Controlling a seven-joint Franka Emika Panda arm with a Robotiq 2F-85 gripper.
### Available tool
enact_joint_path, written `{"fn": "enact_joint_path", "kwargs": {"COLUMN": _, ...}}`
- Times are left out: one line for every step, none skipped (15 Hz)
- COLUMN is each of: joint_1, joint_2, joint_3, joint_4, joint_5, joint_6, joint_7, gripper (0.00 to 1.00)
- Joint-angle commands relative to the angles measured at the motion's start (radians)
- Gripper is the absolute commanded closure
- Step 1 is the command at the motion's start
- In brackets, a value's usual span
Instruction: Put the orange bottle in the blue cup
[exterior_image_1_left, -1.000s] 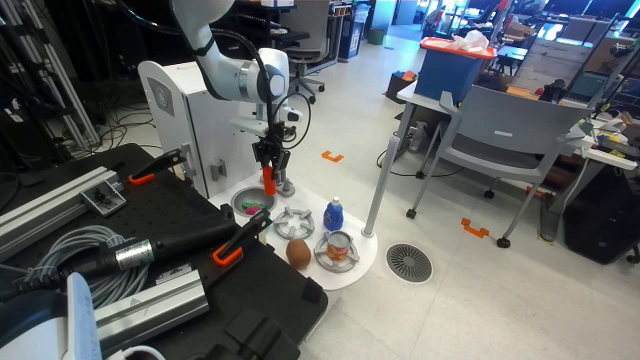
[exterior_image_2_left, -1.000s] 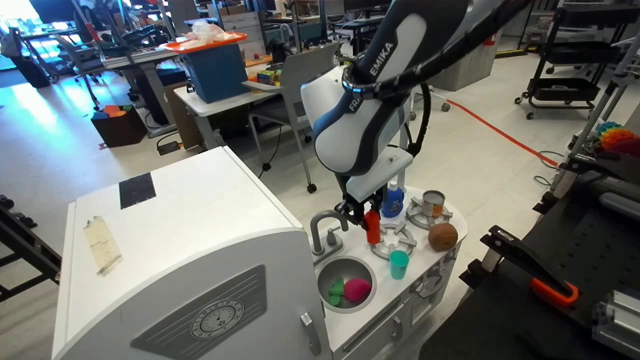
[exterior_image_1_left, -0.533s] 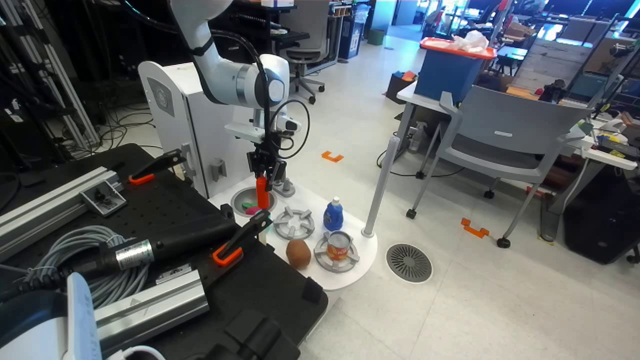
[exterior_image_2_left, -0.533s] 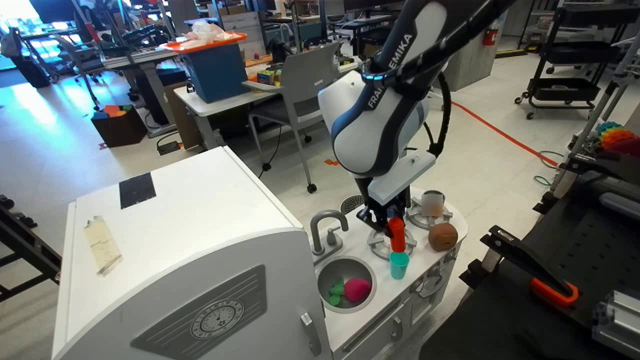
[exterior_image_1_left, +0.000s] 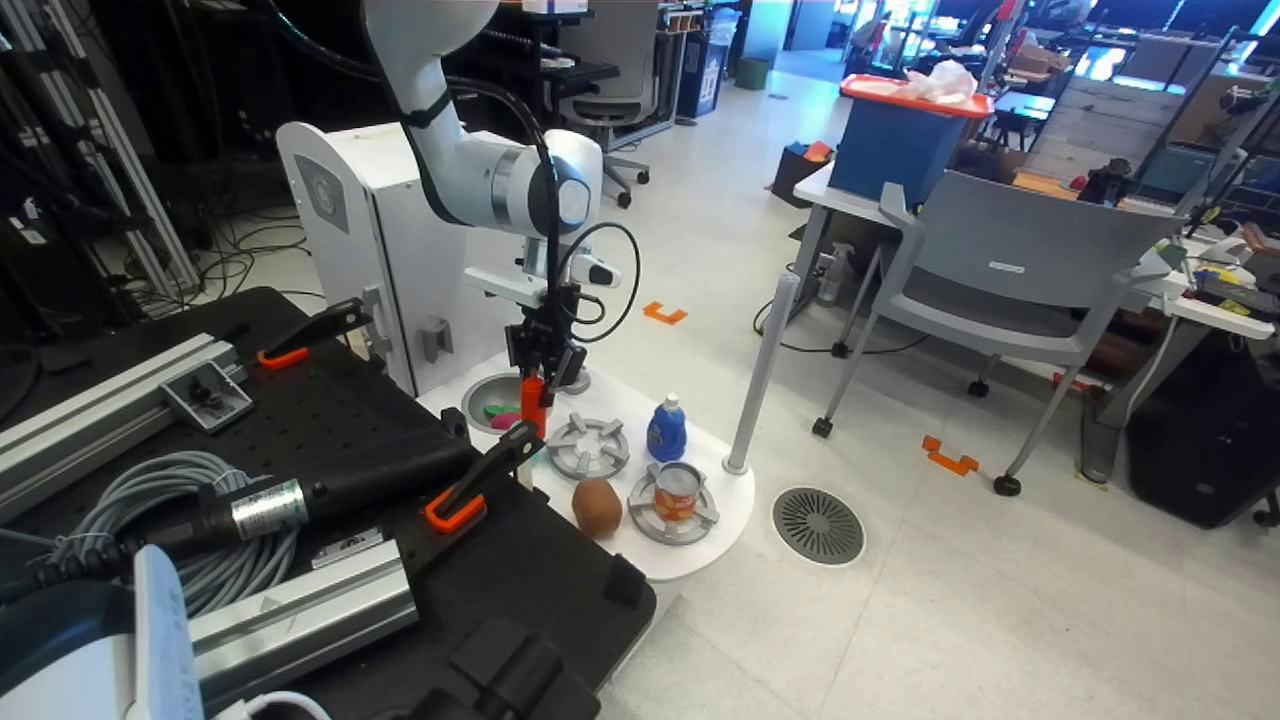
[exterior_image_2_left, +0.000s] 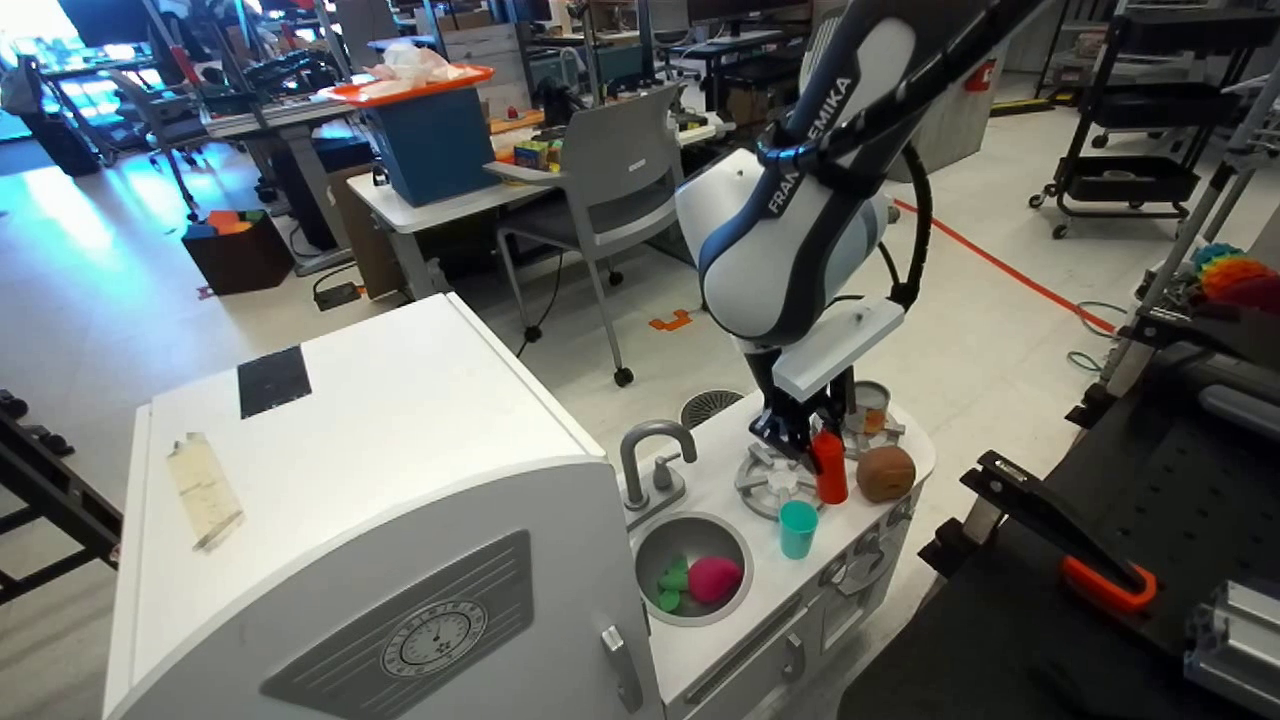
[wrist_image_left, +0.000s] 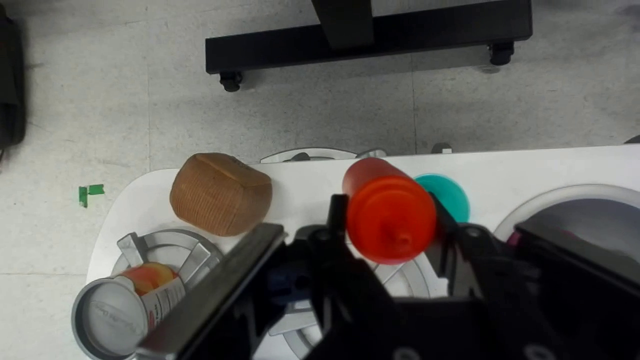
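My gripper (wrist_image_left: 391, 212) is shut on the orange bottle (wrist_image_left: 391, 235), with one finger on each side of it. The bottle is red-orange and roughly upright, and shows in both exterior views (exterior_image_1_left: 533, 408) (exterior_image_2_left: 831, 470). It hangs over the white counter by the burner's front side. The blue cup (exterior_image_2_left: 798, 530) is a small blue-green cup standing upright on the counter between burner and sink. In the wrist view the cup (wrist_image_left: 452, 197) lies just right of the bottle, partly hidden by bottle and finger. In an exterior view a black clamp (exterior_image_1_left: 490, 470) hides most of it.
A sink (exterior_image_2_left: 690, 525) holds a pink and green toy. A brown lump (exterior_image_2_left: 886, 474) and a can (exterior_image_2_left: 866, 406) on a burner stand on the bottle's far side from the sink. A blue bottle (exterior_image_1_left: 667, 430) stands at the back. A faucet (exterior_image_2_left: 650, 450) rises behind the sink.
My gripper has carried the orange bottle toward the counter's front. In the last half second it has moved away from the sink, past the cup toward the brown lump.
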Motion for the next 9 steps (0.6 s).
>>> {"fn": "enact_joint_path", "kwargs": {"joint_1": 0.006, "joint_2": 0.015, "joint_3": 0.017, "joint_4": 0.026, "joint_5": 0.012, "joint_6": -0.006, "joint_7": -0.023, "gripper": 0.87}}
{"fn": "enact_joint_path", "kwargs": {"joint_1": 0.011, "joint_2": 0.022, "joint_3": 0.019, "joint_4": 0.033, "joint_5": 0.012, "joint_6": -0.005, "joint_7": -0.019, "gripper": 0.87}}
{"fn": "enact_joint_path", "kwargs": {"joint_1": 0.02, "joint_2": 0.035, "joint_3": 0.016, "joint_4": 0.046, "joint_5": 0.008, "joint_6": -0.004, "joint_7": -0.011, "gripper": 0.87}}
{"fn": "enact_joint_path", "kwargs": {"joint_1": 0.025, "joint_2": 0.044, "joint_3": 0.016, "joint_4": 0.056, "joint_5": 0.008, "joint_6": -0.005, "joint_7": -0.009, "gripper": 0.87}}
{"fn": "enact_joint_path", "kwargs": {"joint_1": 0.031, "joint_2": 0.055, "joint_3": 0.014, "joint_4": 0.067, "joint_5": 0.006, "joint_6": -0.004, "joint_7": -0.006, "gripper": 0.87}}
{"fn": "enact_joint_path", "kwargs": {"joint_1": 0.035, "joint_2": 0.07, "joint_3": 0.012, "joint_4": 0.083, "joint_5": 0.007, "joint_6": -0.006, "joint_7": -0.003, "gripper": 0.87}}
{"fn": "enact_joint_path", "kwargs": {"joint_1": 0.04, "joint_2": 0.085, "joint_3": 0.007, "joint_4": 0.1, "joint_5": 0.004, "joint_6": -0.003, "joint_7": 0.001, "gripper": 0.87}}
{"fn": "enact_joint_path", "kwargs": {"joint_1": 0.043, "joint_2": 0.098, "joint_3": 0.006, "joint_4": 0.116, "joint_5": 0.003, "joint_6": -0.001, "joint_7": 0.0, "gripper": 0.87}}
{"fn": "enact_joint_path", "kwargs": {"joint_1": 0.048, "joint_2": 0.11, "joint_3": 0.007, "joint_4": 0.133, "joint_5": 0.003, "joint_6": 0.0, "joint_7": 0.002, "gripper": 0.87}}
